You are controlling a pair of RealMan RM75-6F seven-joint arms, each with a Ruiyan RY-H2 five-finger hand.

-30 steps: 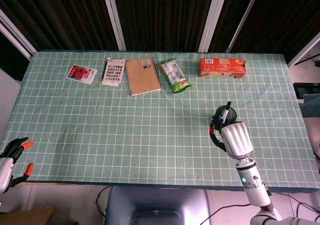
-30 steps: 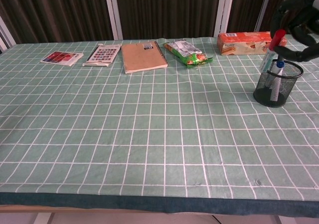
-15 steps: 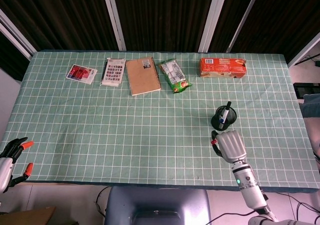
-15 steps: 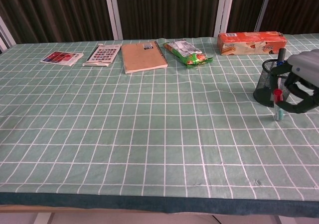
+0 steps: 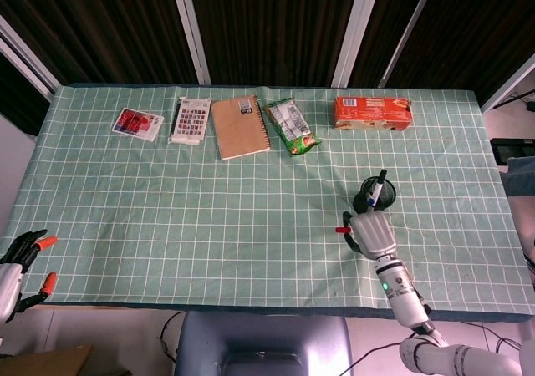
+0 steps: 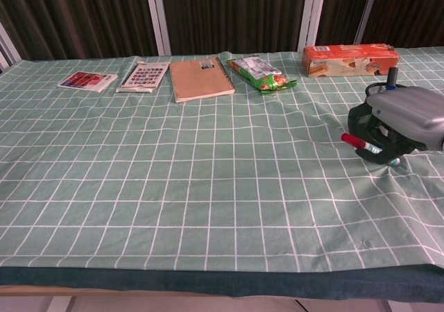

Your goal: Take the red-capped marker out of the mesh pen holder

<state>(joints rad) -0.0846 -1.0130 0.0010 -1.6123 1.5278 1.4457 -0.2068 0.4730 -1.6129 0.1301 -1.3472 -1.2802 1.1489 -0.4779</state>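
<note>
The right hand sits low over the desk, palm down, with its forearm running back toward the near edge, which lies close behind it. To its left the green gridded cloth stretches bare across most of the desk's width; the far row of things is well apart from it. The hand's fingers are curled around the red-capped marker, which lies nearly level, its red cap poking out from the hand's left side. The marker is out of the mesh pen holder, which stands just beyond the hand, toward the far edge, near it but not touching as far as the head view shows. Two markers, one black-capped and one blue-capped, stand in the holder.

The left hand hangs off the desk's near left corner, fingers spread and holding nothing.

Along the far edge lie five things, one of each: a red card, a calculator-like pad, a brown spiral notebook, a green snack packet, and an orange box farthest right.
</note>
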